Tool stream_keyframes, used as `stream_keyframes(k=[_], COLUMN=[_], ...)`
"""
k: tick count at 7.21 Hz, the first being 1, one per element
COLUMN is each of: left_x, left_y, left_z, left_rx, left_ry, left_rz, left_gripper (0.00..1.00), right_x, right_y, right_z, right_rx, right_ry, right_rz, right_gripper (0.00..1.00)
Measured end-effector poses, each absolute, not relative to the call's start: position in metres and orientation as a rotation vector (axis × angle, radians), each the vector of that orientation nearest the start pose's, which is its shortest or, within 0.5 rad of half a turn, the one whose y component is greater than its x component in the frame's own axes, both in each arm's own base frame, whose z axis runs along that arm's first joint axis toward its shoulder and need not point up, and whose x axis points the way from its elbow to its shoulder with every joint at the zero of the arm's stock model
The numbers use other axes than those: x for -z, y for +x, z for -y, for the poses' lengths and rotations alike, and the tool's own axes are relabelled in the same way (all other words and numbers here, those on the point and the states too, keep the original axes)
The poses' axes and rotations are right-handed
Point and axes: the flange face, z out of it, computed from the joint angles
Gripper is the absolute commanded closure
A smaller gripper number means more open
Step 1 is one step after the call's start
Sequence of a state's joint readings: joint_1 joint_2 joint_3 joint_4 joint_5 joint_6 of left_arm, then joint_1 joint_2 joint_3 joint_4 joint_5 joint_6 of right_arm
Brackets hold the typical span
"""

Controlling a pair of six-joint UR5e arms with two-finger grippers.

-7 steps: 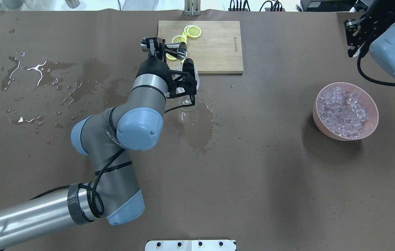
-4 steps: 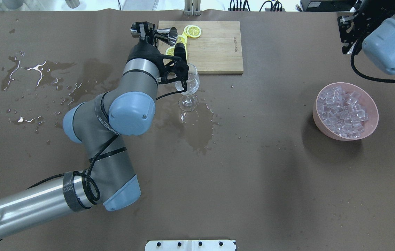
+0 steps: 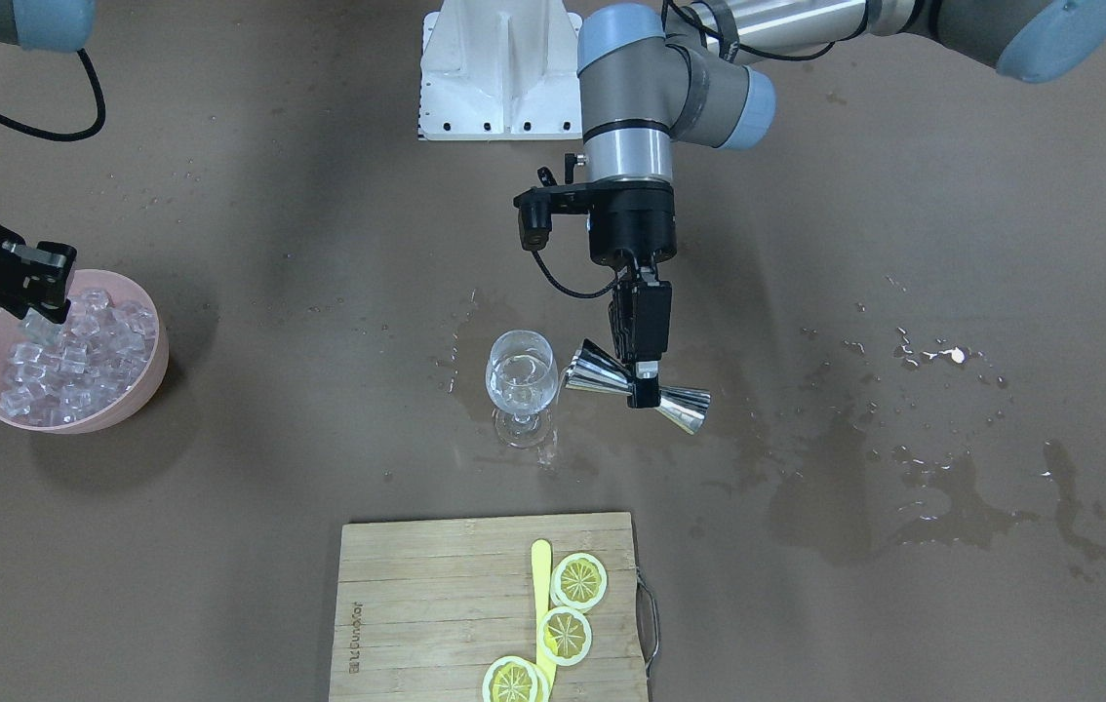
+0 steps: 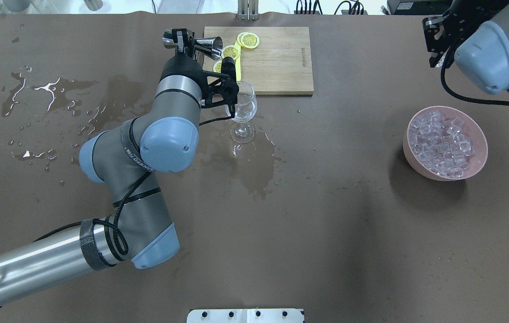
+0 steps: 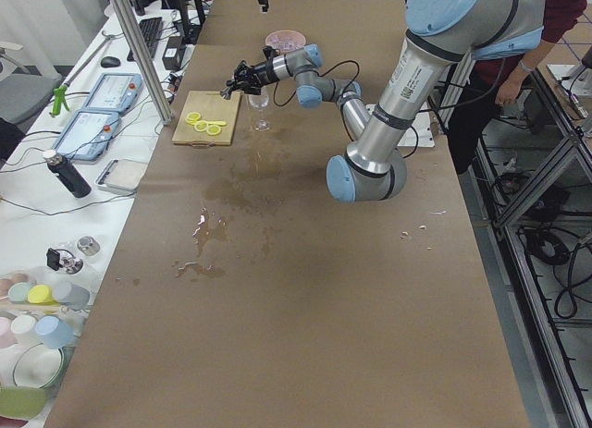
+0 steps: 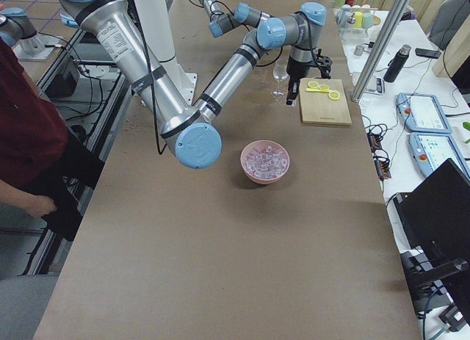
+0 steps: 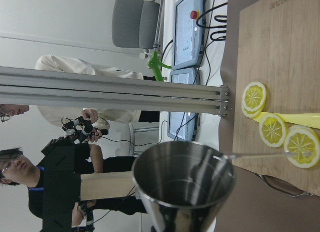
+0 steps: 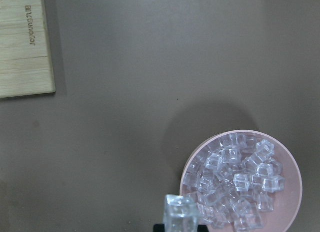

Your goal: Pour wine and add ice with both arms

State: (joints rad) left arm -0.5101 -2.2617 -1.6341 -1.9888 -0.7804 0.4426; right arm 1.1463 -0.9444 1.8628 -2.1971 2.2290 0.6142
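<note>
Steel is what my left fingers press on: the left gripper is clamped round the narrow waist of the jigger. A second ago it hung tipped over the rim of the wine glass. Now I have drawn it clear, and its near mouth stands just beside the glass bowl, not over it. My wrist camera looks into that cup and finds no pool there, but a thin stream still runs from its rim. The wine is a thin clear measure low in the glass, hard to make out.

The jigger's long axis lies level and runs across the table. One mouth faces the glass and the other faces away along my left side.

My right gripper is closed on one ice cube. It hangs above the ice in the pink bowl and has swung a little toward the middle. Dropping that cube into the glass looks like the next step.
</note>
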Motion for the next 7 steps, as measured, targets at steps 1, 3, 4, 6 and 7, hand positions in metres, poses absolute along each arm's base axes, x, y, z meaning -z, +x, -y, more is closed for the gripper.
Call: stream_keyframes(k=[1,3,4,6,7], left_x=[-0.159,-0.159,-0.158,-0.157,-0.156], left_y=[0.482,0.496,0.503,0.511,0.514], left_z=[0.496,0.48,0.472,0.463,0.461], left_rx=[-0.832,-0.862,-0.875,-0.887,-0.898], left_ry=[1.288,1.289,1.293,1.292,1.283], left_rz=[0.345,0.387,0.401,0.417,0.425], left_gripper=[1.0,1.0,1.0,1.0,1.0], right_x=[-0.241,-0.238,-0.233,-0.22,-0.212], right_y=[-0.184,-0.186,-0.19,-0.2,-0.207], right_z=[0.582,0.583,0.584,0.589,0.589], right_rx=[-0.087,-0.089,-0.096,-0.107,-0.113], right_ry=[-0.076,-0.069,-0.069,-0.073,-0.075], right_rz=[0.703,0.692,0.693,0.698,0.704], right_gripper=[0.78,0.78,0.78,0.78,0.78])
